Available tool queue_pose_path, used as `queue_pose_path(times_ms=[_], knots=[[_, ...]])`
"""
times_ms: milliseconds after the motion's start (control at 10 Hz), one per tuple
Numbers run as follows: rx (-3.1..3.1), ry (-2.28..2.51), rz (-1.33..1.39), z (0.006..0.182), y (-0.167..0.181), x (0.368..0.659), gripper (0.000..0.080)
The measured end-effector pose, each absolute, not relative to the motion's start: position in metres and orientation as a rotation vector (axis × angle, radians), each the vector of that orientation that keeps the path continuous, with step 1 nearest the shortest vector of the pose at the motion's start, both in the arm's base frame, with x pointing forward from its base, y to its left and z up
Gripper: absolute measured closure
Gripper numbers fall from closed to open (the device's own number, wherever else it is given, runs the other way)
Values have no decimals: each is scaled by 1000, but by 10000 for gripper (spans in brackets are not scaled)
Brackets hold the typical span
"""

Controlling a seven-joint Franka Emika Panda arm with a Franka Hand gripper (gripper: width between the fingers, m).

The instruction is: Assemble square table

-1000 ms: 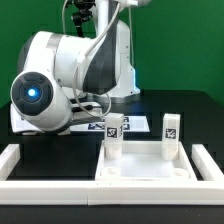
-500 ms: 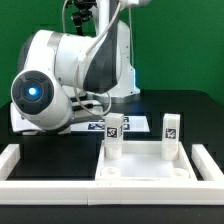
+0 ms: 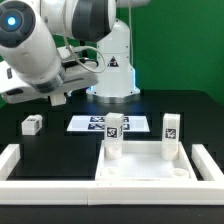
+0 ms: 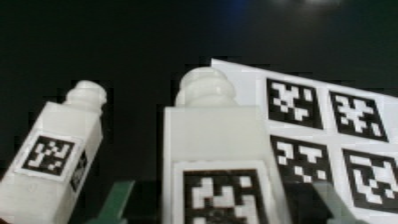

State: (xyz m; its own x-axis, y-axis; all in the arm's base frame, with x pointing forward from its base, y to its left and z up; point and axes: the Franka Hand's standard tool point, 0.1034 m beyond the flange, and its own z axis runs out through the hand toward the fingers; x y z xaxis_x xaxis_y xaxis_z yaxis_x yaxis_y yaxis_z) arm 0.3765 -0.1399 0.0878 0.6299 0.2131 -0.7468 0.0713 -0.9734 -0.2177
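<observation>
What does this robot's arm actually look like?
The arm is made of glossy white, rounded, bulky shells. One joint cap carries a round blue light in a black ring. Thin pale cables run along it. Its white base bears a small triangular mark. The fingertips look dark in the dim wrist view.

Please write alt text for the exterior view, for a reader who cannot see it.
A white robot arm hangs above a black table. In front, two legs stand upright in a white tabletop; a third leg sits apart.
</observation>
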Motion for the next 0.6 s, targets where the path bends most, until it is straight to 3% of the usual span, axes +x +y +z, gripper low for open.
queue_pose_path(times_ms=[200, 300, 600], knots=[[-2760, -231, 1076, 77, -140, 390, 514], [-2774, -238, 999, 81, -139, 405, 514], [-2872, -298, 782, 122, -142, 450, 514]])
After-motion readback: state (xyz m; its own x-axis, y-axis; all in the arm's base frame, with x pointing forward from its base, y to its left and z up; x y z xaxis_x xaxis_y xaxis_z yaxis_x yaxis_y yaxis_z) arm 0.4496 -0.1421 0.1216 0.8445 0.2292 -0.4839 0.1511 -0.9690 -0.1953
